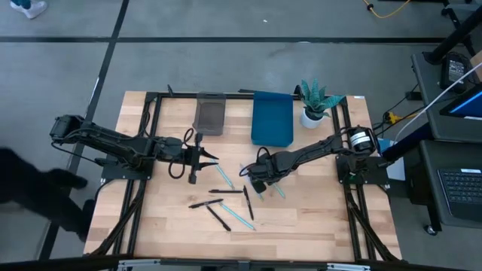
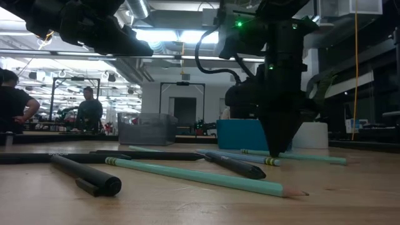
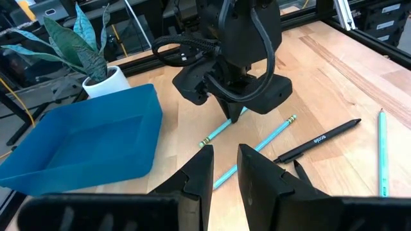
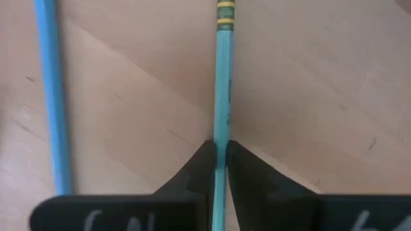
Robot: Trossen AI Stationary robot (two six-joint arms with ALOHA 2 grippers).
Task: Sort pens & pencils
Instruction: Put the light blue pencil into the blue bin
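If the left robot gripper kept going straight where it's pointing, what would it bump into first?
Probably a teal pencil lying on the table just ahead of the left gripper. Beyond it is the right gripper, which is down closed on another teal pencil. Depth is hard to judge, so that's a best guess.

The pale wooden desk (image 1: 301, 237) stands on a grey concrete floor (image 1: 226, 22) crossed by dark lines. Beside the desk's right edge sits a dark workstation with a keyboard (image 1: 459, 188). Behind the desk's far edge, ceiling strip lights (image 2: 169, 36) glow over an open workshop where two people (image 2: 89, 109) stand near benches.
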